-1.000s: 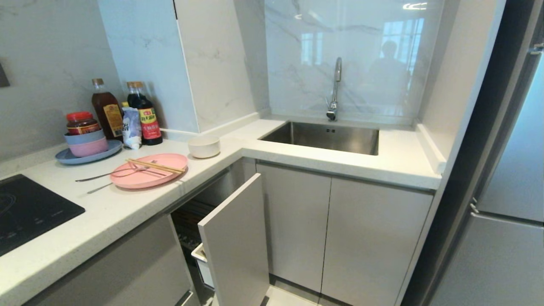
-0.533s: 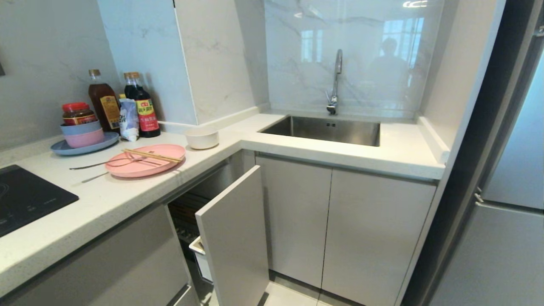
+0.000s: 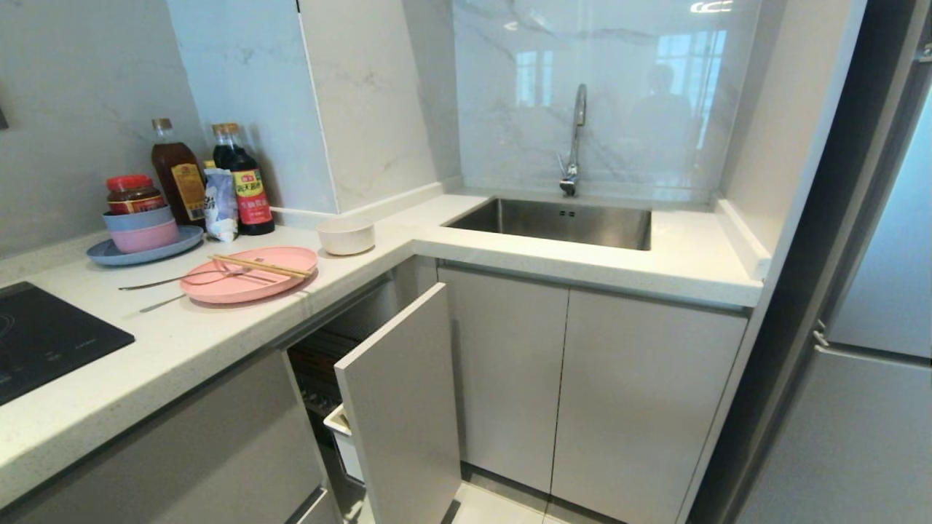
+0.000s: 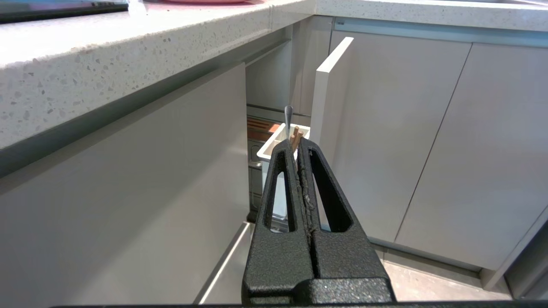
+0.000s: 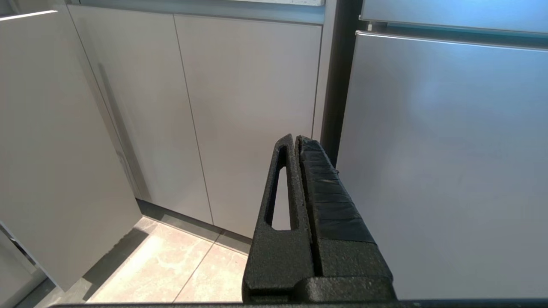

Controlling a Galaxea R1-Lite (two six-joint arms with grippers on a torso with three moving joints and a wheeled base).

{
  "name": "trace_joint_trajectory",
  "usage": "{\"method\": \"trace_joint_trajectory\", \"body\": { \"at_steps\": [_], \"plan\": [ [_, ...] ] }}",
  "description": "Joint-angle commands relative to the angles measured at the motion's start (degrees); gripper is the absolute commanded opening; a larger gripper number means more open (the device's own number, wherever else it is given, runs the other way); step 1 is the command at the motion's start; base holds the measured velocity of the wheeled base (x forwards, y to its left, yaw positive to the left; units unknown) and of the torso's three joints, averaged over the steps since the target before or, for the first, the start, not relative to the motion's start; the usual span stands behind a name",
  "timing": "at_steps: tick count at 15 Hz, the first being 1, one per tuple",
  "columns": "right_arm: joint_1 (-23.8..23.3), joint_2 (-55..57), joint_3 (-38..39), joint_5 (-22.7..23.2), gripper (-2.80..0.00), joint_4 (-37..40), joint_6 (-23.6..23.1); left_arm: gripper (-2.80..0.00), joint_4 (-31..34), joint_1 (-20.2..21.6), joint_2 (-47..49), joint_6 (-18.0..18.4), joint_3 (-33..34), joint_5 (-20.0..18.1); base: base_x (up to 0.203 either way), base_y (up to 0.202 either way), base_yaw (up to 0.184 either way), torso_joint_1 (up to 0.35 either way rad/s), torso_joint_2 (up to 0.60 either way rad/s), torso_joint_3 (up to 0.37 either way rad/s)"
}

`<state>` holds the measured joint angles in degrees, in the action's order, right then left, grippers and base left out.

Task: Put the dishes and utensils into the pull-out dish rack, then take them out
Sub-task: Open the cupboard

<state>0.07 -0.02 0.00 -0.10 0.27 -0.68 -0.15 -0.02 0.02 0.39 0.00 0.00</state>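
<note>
Bottle label shows unreadable writing behind pink plate.

rack: mostly hidden behind its grey front
stove: cut off, left of rack

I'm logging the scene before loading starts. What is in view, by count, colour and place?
plate: one, pink, counter left of the sink
chopsticks: a pair, light wood, lying across the plate
fork: one, silver, tines on the plate, handle on the counter
bowl: one, cream-white, counter behind the plate
blue plate: one, holding stacked pink and blue bowls and a red-lidded jar
sauce bottles: three, dark, by the wall
dish rack: one, grey front, pulled out
sink: one, steel
left gripper: black, shut, below counter
right gripper: black, shut, facing cabinets
</note>
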Motion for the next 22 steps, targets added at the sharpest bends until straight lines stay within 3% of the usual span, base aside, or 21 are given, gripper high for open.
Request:
{"method": "trace_joint_trajectory", "body": {
  "at_steps": [1,4,8,12,14,18,22],
  "plan": [
    [0.01,0.02,0.0,0.03,-2.8,0.0,-0.02,-2.8,-0.46,0.02,-0.02,0.48,0.0,0.0,0.0,0.0,0.0,0.0,0.0,0.0],
    [0.01,-0.04,0.0,0.01,-2.8,0.0,-0.02,-2.8,0.06,-0.02,-0.02,0.7,-6.67,0.01,0.0,0.0,0.0,0.0,0.0,0.0],
    [0.01,0.02,0.0,0.01,-2.8,0.0,-0.02,-2.8,10.22,-0.01,2.5,1.05,-29.62,-1.34,0.0,0.0,0.0,0.0,0.0,0.0],
    [0.01,0.02,0.0,0.01,-2.8,0.0,-0.02,-2.8,14.72,-0.07,20.85,1.53,-54.48,-2.21,0.0,0.0,0.0,0.0,0.0,0.0],
    [0.01,0.01,0.0,0.01,-2.8,0.0,-0.02,-2.8,15.57,-0.33,31.91,4.69,-64.0,-1.45,0.0,0.0,0.0,0.0,0.0,0.0],
    [0.01,0.02,0.0,0.01,-2.8,0.0,-0.02,-2.8,15.8,-0.79,50.98,9.27,-73.37,-0.94,0.0,0.0,0.0,0.0,0.0,0.0],
    [0.01,0.01,0.0,0.01,-2.8,0.0,-0.02,-2.8,16.08,-2.41,68.5,8.55,-76.07,-1.21,0.0,0.0,0.0,0.0,0.0,0.0]
  ]
}}
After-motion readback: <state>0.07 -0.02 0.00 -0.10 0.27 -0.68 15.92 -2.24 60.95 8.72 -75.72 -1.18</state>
